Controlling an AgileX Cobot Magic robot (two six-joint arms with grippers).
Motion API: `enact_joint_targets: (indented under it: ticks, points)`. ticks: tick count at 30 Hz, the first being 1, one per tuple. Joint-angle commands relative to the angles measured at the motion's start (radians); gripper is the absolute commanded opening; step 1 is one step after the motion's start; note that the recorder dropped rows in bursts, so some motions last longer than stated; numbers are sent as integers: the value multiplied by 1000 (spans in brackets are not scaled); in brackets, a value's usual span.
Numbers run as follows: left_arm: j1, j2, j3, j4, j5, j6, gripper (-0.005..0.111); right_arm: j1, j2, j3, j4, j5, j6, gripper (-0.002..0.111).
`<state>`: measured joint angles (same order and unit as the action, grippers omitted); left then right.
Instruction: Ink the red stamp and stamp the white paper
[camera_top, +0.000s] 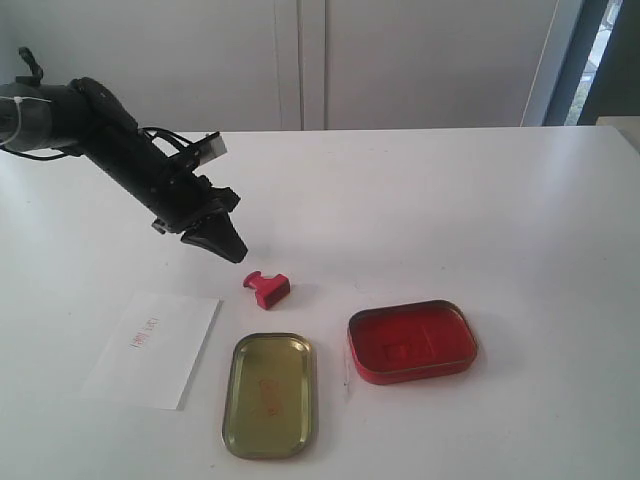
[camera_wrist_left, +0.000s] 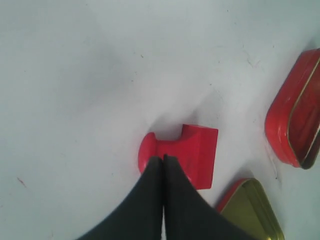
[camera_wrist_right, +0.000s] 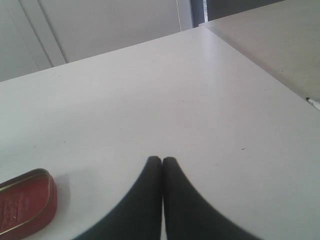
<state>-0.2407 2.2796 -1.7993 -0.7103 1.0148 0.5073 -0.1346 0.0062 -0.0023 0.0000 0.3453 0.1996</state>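
On the table (camera_top: 450, 200), the paper (camera_top: 160, 352) bears a red mark, so stamping looks done; the tin (camera_top: 412, 342) sits open. The stamp (camera_top: 268, 288) lies tipped between them, near the left claw (camera_top: 236, 254), closed and empty, like the right claw (camera_wrist_right: 161, 160).

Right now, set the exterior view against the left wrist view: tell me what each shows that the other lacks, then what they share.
Only the exterior view: the white paper with its small red imprint, the left arm, and the gold lid and red ink tin whole. Only the left wrist view: the seam where the fingers of the left pincer meet, shut with nothing between them. Both: the red stamp lying on its side on the table, the pincer near it, and parts of the lid and tin.
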Motion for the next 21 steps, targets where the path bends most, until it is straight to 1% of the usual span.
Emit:
enact_joint_targets:
  ticks: [1, 5, 9, 16, 21]
  points:
    - [0, -10, -5, -5, 37, -18, 0, -5, -6, 2, 0, -3, 0, 0]
    - [0, -15, -5, -5, 57, -18, 0, -5, -6, 2, 0, -3, 0, 0]
    - [0, -41, -5, 29, 55, -39, 0, -5, -6, 2, 0, -3, 0, 0]
    - [-2, -93, -5, 160, 57, -146, 0, -5, -6, 2, 0, -3, 0, 0]
    - [-7, -110, -5, 232, 93, -210, 0, -5, -6, 2, 0, -3, 0, 0]
